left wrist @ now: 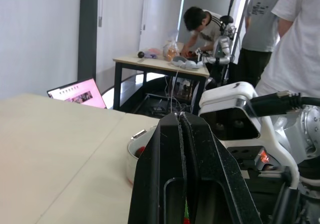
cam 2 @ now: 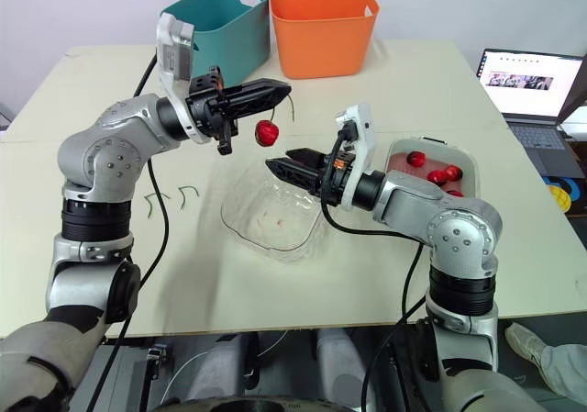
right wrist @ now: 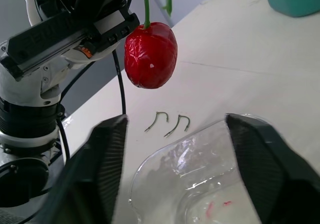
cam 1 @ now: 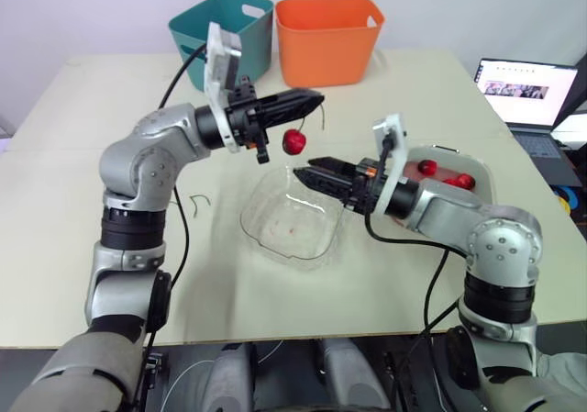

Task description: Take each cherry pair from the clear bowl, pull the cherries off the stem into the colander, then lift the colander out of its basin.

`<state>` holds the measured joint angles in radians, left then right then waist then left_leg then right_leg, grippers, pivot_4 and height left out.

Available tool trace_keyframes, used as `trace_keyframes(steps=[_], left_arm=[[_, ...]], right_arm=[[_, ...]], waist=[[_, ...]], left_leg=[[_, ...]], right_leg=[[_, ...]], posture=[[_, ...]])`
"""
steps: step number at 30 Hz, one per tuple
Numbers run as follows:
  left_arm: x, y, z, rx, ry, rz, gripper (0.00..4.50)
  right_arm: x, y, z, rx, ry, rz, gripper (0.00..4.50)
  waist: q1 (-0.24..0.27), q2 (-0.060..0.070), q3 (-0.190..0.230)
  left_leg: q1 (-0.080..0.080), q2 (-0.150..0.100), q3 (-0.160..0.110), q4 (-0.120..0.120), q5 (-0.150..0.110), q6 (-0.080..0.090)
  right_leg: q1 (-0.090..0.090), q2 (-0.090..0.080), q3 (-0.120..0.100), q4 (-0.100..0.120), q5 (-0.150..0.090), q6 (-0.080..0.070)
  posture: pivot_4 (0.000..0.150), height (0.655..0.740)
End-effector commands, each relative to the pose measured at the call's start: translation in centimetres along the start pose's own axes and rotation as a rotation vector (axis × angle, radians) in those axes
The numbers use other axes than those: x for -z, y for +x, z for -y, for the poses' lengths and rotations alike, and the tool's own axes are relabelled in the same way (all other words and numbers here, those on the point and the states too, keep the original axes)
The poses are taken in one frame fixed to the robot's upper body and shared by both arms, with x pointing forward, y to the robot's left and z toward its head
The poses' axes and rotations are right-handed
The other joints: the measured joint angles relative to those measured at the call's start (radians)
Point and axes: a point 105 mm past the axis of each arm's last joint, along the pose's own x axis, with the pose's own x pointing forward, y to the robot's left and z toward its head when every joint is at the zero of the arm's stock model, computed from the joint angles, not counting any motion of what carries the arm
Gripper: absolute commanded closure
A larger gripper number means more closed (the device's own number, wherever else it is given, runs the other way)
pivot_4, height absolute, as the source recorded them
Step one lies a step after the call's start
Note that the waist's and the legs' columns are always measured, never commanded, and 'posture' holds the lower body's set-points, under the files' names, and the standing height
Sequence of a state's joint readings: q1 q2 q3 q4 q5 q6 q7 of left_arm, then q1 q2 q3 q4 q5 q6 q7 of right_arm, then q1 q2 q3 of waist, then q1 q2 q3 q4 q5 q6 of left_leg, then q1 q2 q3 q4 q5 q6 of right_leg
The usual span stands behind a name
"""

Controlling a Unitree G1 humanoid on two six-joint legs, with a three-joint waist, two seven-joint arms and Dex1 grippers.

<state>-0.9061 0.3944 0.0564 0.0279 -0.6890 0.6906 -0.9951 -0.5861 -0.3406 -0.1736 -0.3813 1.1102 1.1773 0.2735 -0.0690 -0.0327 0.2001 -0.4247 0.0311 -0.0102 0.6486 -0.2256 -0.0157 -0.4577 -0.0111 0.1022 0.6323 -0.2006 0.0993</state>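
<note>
One red cherry (cam 1: 293,141) hangs on a green stem from my left gripper (cam 1: 317,99), which is shut on the stem above the clear bowl (cam 1: 273,230). The bowl holds only red smears. My right gripper (cam 1: 306,171) is open, just below and to the right of the hanging cherry, over the bowl's far rim. In the right wrist view the cherry (right wrist: 150,55) hangs above the gap between the two spread fingers (right wrist: 102,154). The colander (cam 2: 424,140) in its basin sits behind my right forearm and holds several cherries (cam 2: 415,159).
Two bare stems (cam 1: 197,201) lie on the table left of the bowl. A teal bin (cam 1: 225,27) and an orange bin (cam 1: 328,36) stand at the back. A laptop (cam 1: 525,91) is at the far right. People (left wrist: 200,24) stand in the background.
</note>
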Motion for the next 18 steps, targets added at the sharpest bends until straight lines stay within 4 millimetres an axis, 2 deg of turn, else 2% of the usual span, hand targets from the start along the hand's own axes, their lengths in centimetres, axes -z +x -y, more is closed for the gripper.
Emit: trace_keyframes(steps=[1, 8, 16, 18], left_arm=[[-1.3, 0.2, 0.8, 0.036, 0.045, 0.024, 4.5], [-1.0, 0.6, 1.3, 0.056, 0.027, 0.024, 4.5], [-0.9, 0.9, 1.6, 0.067, 0.016, 0.029, 4.5], [-0.9, 0.8, 1.6, 0.066, 0.015, 0.028, 4.5]], right_arm=[[-1.8, 0.3, -1.1, -0.045, -0.03, 0.053, 0.06], [-3.2, 1.4, -1.4, -0.077, 0.0, 0.088, 0.02], [-3.2, 2.4, -1.5, -0.093, 0.016, 0.083, 0.02], [-3.2, 2.5, -1.4, -0.092, 0.018, 0.085, 0.46]], waist=[[0.0, 0.0, 0.0], [0.0, 0.0, 0.0], [0.0, 0.0, 0.0], [0.0, 0.0, 0.0]], left_leg=[[0.0, 0.0, 0.0, 0.0, 0.0, 0.0], [0.0, 0.0, 0.0, 0.0, 0.0, 0.0], [0.0, 0.0, 0.0, 0.0, 0.0, 0.0], [0.0, 0.0, 0.0, 0.0, 0.0, 0.0]], right_leg=[[0.0, 0.0, 0.0, 0.0, 0.0, 0.0], [0.0, 0.0, 0.0, 0.0, 0.0, 0.0], [0.0, 0.0, 0.0, 0.0, 0.0, 0.0], [0.0, 0.0, 0.0, 0.0, 0.0, 0.0]], posture=[[0.15, 0.74], [0.15, 0.74], [0.15, 0.74], [0.15, 0.74]])
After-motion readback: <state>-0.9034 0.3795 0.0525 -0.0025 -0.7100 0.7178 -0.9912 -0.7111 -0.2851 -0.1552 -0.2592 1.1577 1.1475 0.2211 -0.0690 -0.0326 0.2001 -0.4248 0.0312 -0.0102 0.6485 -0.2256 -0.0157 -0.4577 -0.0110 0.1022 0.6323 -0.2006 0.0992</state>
